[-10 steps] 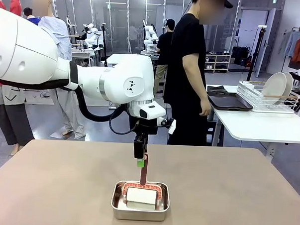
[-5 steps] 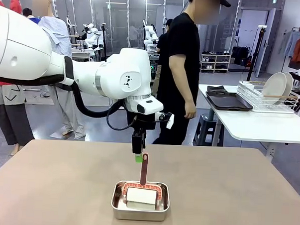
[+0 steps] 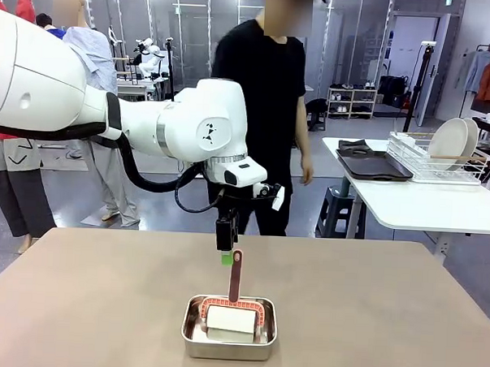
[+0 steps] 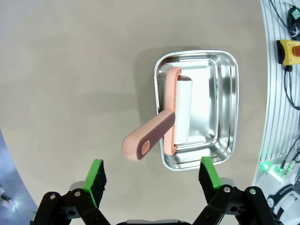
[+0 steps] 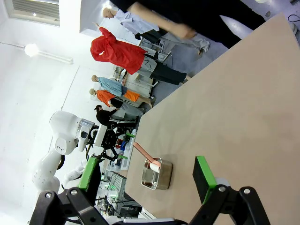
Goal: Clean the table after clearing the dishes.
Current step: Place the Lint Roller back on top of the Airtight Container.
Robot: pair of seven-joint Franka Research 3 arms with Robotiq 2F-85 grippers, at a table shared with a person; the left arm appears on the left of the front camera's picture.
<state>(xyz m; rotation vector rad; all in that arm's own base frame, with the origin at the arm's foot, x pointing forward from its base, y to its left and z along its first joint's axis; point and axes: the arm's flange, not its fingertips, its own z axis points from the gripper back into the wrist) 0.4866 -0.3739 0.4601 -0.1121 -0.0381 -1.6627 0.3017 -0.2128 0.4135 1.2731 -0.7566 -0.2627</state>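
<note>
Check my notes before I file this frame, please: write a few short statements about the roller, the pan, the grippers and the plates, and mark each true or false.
1. The left gripper hangs above the roller's handle with its jaws open. True.
2. The lint roller lies flat on the bare table. False: its head rests in the steel pan, with the handle sticking out over the rim.
3. The right gripper is shut on a cloth. False: its jaws are open and hold nothing.
4. Plates stand in a rack on the white side table. True.
5. The person is holding the pan. False: the person stands beyond the table's far edge, touching nothing on it.
</note>
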